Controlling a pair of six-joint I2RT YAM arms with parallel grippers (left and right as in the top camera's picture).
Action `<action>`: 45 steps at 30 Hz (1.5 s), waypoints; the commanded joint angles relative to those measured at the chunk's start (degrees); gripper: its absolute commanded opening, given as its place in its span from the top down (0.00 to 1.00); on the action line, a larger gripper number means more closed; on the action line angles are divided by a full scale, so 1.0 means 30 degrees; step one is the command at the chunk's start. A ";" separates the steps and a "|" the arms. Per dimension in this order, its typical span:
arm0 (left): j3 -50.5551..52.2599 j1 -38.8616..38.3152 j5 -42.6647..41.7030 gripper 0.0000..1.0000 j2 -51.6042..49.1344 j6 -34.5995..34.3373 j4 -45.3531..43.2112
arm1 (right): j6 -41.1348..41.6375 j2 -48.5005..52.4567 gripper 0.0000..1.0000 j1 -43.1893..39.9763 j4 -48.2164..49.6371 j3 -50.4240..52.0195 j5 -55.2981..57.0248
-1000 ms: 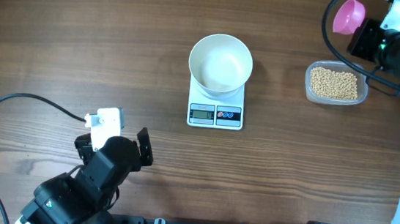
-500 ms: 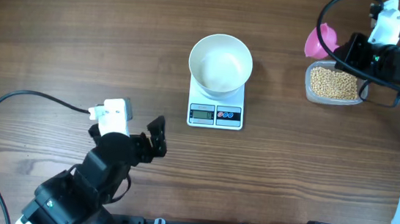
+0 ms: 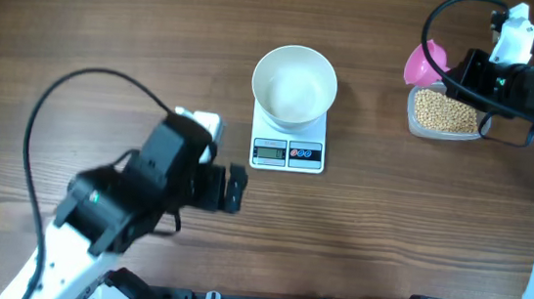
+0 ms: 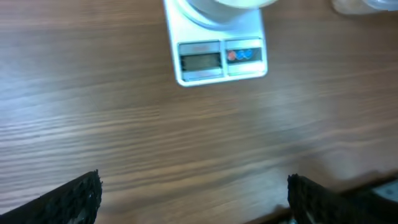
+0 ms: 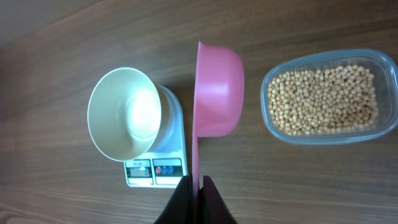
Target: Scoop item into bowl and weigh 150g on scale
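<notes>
the pink scoop [image 5: 217, 93] is being clenched by the right fingers [image 5: 184, 203] just beside the clear tub [image 5: 266, 116] holding the beans [image 5: 323, 99]. the left fingers [image 4: 76, 195] are being held spread over the tabletop [image 3: 111, 36] near the scale [image 3: 287, 152] bearing the bowl [image 3: 295, 84].

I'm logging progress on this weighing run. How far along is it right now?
Done: the white bowl sits on the scale, and the right gripper is shut on the pink scoop. In hand: the scoop hangs beside the tub of beans. Left: the bowl looks empty, so all scooping and weighing remains. The left gripper is open near the scale, holding nothing.
</notes>
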State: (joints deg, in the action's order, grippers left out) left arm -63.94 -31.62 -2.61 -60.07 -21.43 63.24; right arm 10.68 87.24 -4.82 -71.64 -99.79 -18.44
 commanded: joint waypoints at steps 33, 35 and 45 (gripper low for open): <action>-0.0299 0.1151 -0.1166 0.00 -0.2827 0.3351 -0.4269 | -0.0058 0.0226 0.96 0.0015 -0.0423 -0.0197 -0.0306; -0.0299 0.1151 -0.1392 0.00 -0.2856 0.3359 -0.4306 | -0.0066 0.0226 0.96 0.0007 -0.0423 -0.0197 -0.0306; -0.0299 0.1151 -0.2237 0.00 -0.3162 0.3555 -0.4452 | -0.0066 0.0226 0.96 0.0007 -0.0430 -0.0197 -0.0306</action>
State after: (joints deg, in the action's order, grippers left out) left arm -64.58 -27.86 -8.64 -69.08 -10.66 50.06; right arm 10.68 87.24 -4.82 -73.23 -99.79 -18.44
